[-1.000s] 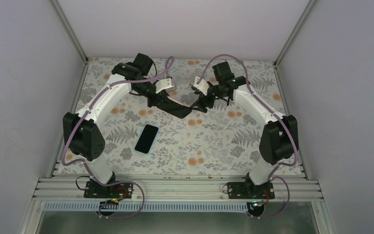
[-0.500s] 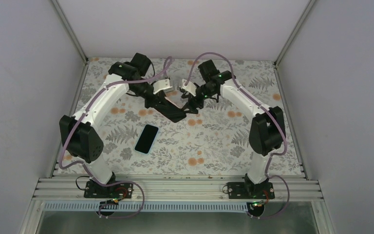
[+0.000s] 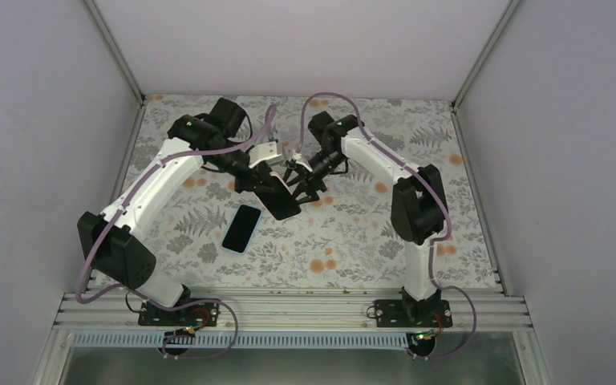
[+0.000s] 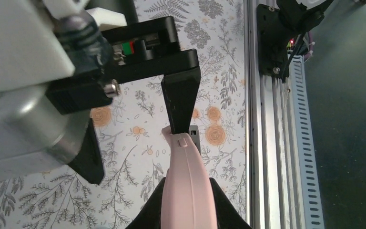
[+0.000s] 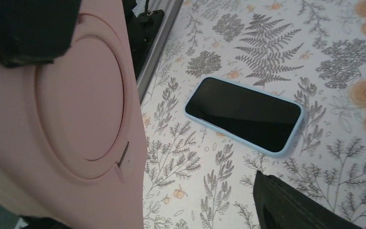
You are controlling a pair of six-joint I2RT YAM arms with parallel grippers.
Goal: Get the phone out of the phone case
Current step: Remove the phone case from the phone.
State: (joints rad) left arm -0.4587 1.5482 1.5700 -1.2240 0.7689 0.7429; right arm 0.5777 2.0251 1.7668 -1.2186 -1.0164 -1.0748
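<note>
Left gripper (image 4: 186,210) clamps the pink case (image 5: 76,109) aloft as anchor; right gripper (image 4: 136,143), spread wide, prods its end, likely prying.

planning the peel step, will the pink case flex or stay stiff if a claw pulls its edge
The pink case probably bends a little: its matte, rounded edges look like soft silicone. Thin edge-on, so likely light; whether a phone sits inside isn't visible. Held near one end by the left claw, it may pivot if pushed.

Pink phone case (image 5: 76,119), floral table (image 5: 314,43)
</note>
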